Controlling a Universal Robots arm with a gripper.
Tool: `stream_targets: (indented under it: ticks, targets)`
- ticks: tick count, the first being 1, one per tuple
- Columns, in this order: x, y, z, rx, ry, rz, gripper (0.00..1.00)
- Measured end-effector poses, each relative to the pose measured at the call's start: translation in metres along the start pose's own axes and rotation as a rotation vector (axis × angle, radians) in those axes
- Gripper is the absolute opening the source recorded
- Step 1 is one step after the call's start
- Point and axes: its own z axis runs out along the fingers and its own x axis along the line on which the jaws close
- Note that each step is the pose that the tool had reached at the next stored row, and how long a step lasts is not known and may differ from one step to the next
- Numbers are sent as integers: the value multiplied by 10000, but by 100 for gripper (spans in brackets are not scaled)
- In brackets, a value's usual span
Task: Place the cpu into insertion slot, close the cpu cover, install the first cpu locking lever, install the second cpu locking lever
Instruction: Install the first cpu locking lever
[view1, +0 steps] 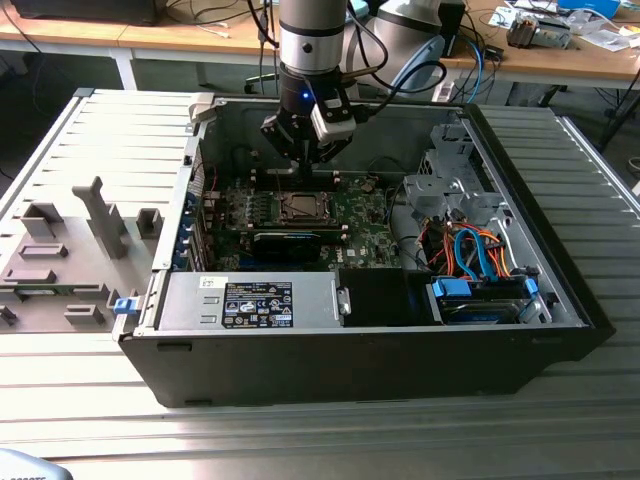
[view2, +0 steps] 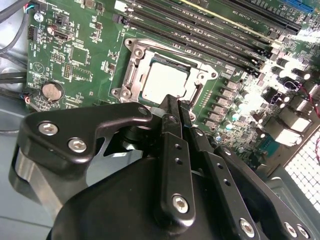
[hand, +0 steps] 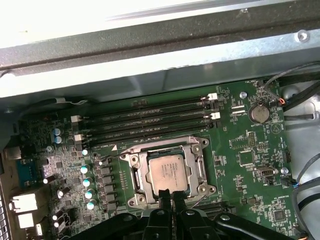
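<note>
While the arm hangs inside the open computer case (view1: 560, 300) in the exterior view, the gripper (view1: 302, 158) hovers just behind the insertion slot (view1: 297, 207). In the second wrist view, its fingers (view2: 171, 117) are pressed together, empty, beside the seated cpu (view2: 163, 82). In the first wrist view, the cpu cover (hand: 200, 167) frames the chip on the motherboard (hand: 240, 190).

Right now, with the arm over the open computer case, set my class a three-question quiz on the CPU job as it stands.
1. True or false: the cpu sits inside the insertion slot.
2. The gripper is: A) shut with nothing in it, B) holding the cpu, C) wide open.
3. What does the cpu cover frame around the chip?

Key: 1 true. 2 A, fingertips together just beside the socket's edge. 3 The chip's silvery top, seen through its square window; the cover lies down over the socket.
</note>
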Motion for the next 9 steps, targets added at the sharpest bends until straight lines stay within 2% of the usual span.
stream_targets:
  ticks: [9]
  targets:
    - [0,0,1,-2,-3,-145,16]
